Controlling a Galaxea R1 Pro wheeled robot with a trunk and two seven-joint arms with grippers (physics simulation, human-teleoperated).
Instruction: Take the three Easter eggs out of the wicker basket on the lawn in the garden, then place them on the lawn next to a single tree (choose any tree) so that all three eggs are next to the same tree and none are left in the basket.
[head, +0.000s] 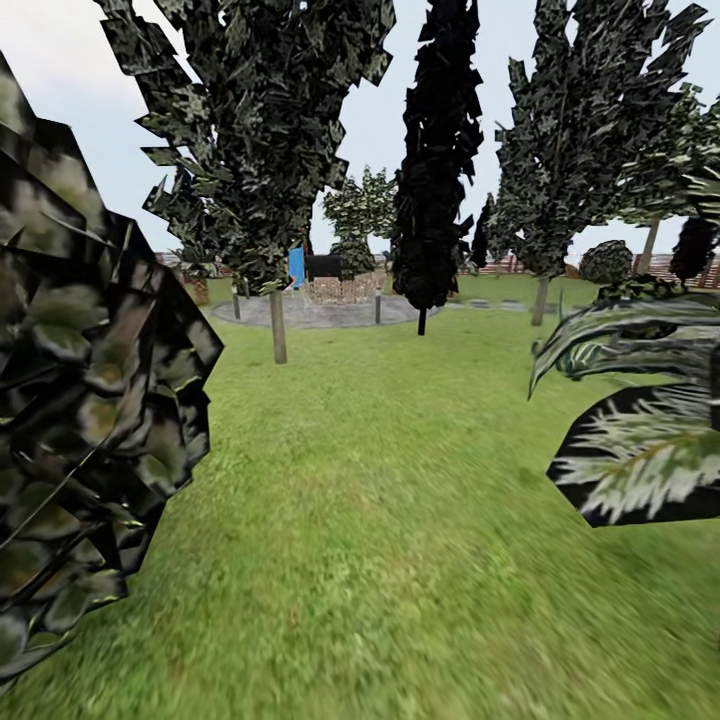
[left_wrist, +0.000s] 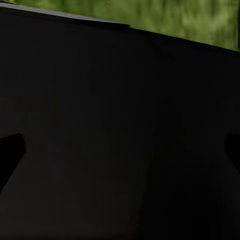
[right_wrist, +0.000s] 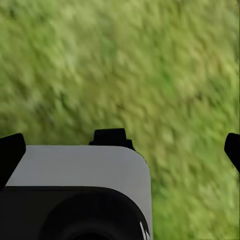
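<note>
Lawn (head: 380, 520) runs from near to far across the garden, mottled green, blurred close in. Tree (head: 278, 320) with thin pale trunk stands mid-left on the grass, dark jagged crown above it. A second pale-trunk tree (head: 541, 298) stands far right. Black columnar tree (head: 432, 180) rises between them, centre far. Grey paved circle (head: 320, 312) lies behind, with a blue panel (head: 296, 266) and a dark object at its far side, too small to tell. Slat fence (head: 660, 268) at far right. Large dark foliage (head: 80, 400) close at near left; palm fronds (head: 640, 460) near right.

Right gripper (right_wrist: 122, 150): dark fingertips (right_wrist: 11, 152) at the frame edges, set wide apart, nothing between them, grass beyond, a grey-and-black robot part below. Left gripper (left_wrist: 122, 150): fingertips likewise wide, against a black surface, nothing held.
</note>
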